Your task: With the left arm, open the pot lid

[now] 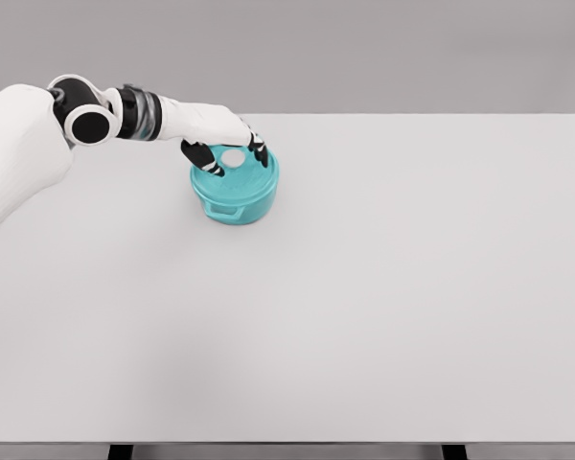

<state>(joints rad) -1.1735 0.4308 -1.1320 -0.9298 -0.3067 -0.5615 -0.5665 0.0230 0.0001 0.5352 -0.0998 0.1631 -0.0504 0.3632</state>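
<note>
A teal pot [232,203] stands on the table's far left part, its teal lid [252,179] seated on it. A white knob [233,156] sits at the lid's centre. My left hand [237,160] reaches in from the left and hovers right over the lid. Its black-tipped fingers [261,153] point down on the far right of the knob and the thumb [212,167] on the near left. The whole knob shows between them with small gaps, so the hand brackets it without closing on it. My right arm is out of view.
The white table [383,287] stretches wide to the right and toward me. Its front edge runs along the bottom of the picture, with two dark legs below it. My left forearm [139,113] crosses above the table's far left corner.
</note>
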